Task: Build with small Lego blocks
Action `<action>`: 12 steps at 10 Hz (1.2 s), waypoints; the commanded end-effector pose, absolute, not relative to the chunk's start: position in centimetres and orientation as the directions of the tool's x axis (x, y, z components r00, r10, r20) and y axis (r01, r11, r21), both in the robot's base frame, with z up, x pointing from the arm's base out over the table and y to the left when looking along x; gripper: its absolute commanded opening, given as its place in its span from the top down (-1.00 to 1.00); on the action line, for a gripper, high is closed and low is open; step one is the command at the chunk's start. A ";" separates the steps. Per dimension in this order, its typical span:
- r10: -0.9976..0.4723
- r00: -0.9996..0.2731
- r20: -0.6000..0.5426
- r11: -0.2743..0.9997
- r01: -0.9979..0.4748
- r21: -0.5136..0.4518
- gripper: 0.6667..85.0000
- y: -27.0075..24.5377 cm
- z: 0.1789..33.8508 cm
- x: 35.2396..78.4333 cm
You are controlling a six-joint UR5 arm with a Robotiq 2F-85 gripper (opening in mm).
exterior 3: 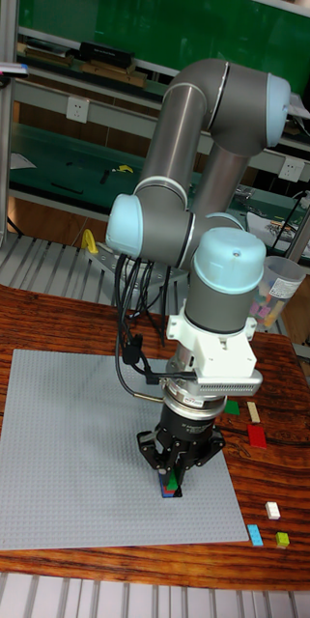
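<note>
My gripper [173, 480] hangs low over the front right part of the grey baseplate [68, 454]. Its fingers point down at a small stack of Lego blocks [172, 486] showing green, red and blue, which sits on the plate right at the fingertips. The fingers stand close on either side of the stack; the arm's body hides whether they touch it. Loose blocks lie on the wooden table right of the plate: a green one [232, 407], a beige one [253, 412], a red one [257, 436], a white one [272, 510], a light blue one [256, 535] and a yellow-green one [283, 540].
A clear plastic cup [275, 290] with coloured pieces stands at the back right of the wooden table [39, 319]. A black cable [130, 367] loops from the arm down to the gripper. Shelving and a green bench stand behind the table.
</note>
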State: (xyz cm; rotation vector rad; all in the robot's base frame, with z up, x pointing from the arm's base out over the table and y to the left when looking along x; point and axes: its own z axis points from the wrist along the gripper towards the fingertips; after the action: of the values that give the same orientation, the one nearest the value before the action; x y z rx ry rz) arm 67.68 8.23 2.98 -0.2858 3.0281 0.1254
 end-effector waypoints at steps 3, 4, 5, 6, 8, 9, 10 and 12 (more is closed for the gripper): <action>-0.199 -0.974 -0.108 0.976 -0.208 0.072 0.21 7.8 3.3 67.8; -0.207 -0.972 -0.113 0.974 -0.215 0.068 0.08 7.8 3.2 67.9; -0.210 -0.971 -0.112 0.973 -0.218 0.071 0.04 7.9 3.2 67.9; -0.211 -0.971 -0.112 0.973 -0.220 0.071 0.01 7.9 3.2 67.9; -0.212 -0.972 -0.106 0.973 -0.220 0.072 0.00 8.0 3.3 67.9; -0.211 -0.973 -0.098 0.973 -0.218 0.071 0.00 8.0 3.6 67.9; -0.211 -0.974 -0.088 0.974 -0.217 0.066 0.00 8.0 4.2 67.9; -0.210 -0.976 -0.061 0.975 -0.214 0.060 0.01 7.8 5.4 67.9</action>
State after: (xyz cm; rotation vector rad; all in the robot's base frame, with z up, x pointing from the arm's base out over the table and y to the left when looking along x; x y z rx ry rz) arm 67.82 7.77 4.10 -0.3380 3.0453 0.0986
